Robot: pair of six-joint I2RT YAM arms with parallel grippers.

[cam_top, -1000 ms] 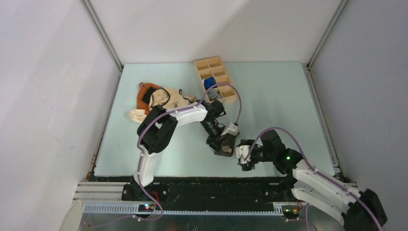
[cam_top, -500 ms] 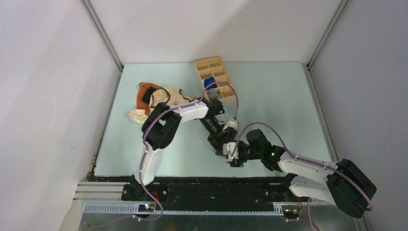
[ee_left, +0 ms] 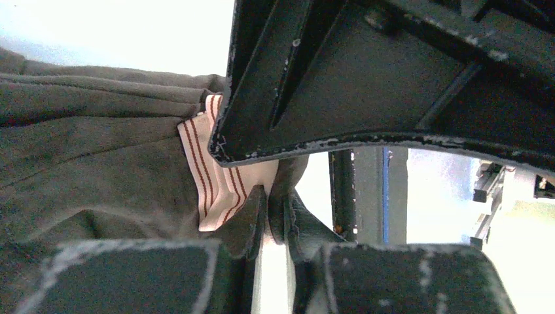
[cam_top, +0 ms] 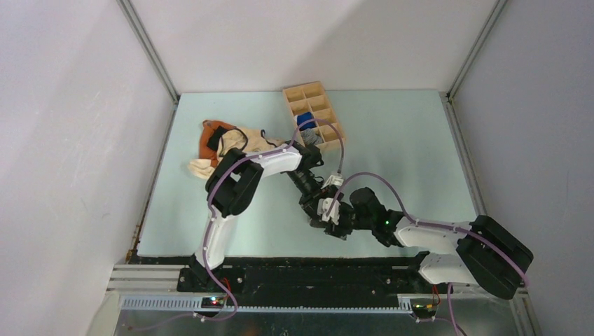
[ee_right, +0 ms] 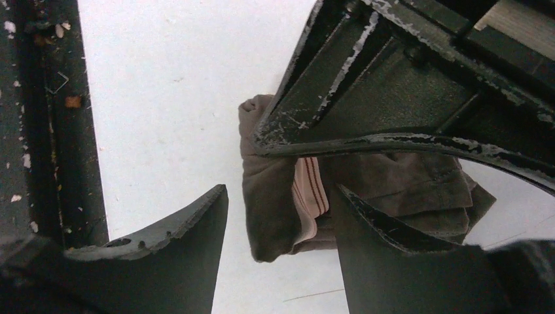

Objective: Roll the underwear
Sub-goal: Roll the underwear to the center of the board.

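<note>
Your underwear [ee_right: 271, 196] lies as a bunched, partly rolled bundle near the front middle of the desk [cam_top: 392, 140], just in from the black strip [cam_top: 280, 260] along the near edge. The fabric is dull olive-brown, soft and creased into long folds. Its pale waistband [ee_left: 216, 176], marked with thin reddish stripes, pokes out at the bundle's end.

Your left hand [ee_left: 275, 196] is clenched on that waistband, its two fingers pressed nearly together with the pale band between them. Your right hand [ee_right: 280, 193] is closing, with its fingers partly open to either side of the bundle's end. You cannot tell whether they touch it. From above, both hands crowd together and hide the garment almost wholly.

The desk is a plain, matte, pale mint-green sheet. Toward the back stands a divided wooden tray [cam_top: 289, 98] with a blue cloth roll [cam_top: 304, 120] in one compartment. Left of the tray lies a cream-and-orange garment [cam_top: 231, 143]. Plain white walls [cam_top: 280, 42] close in three sides, with metal rails [cam_top: 150, 52] at the corners.
</note>
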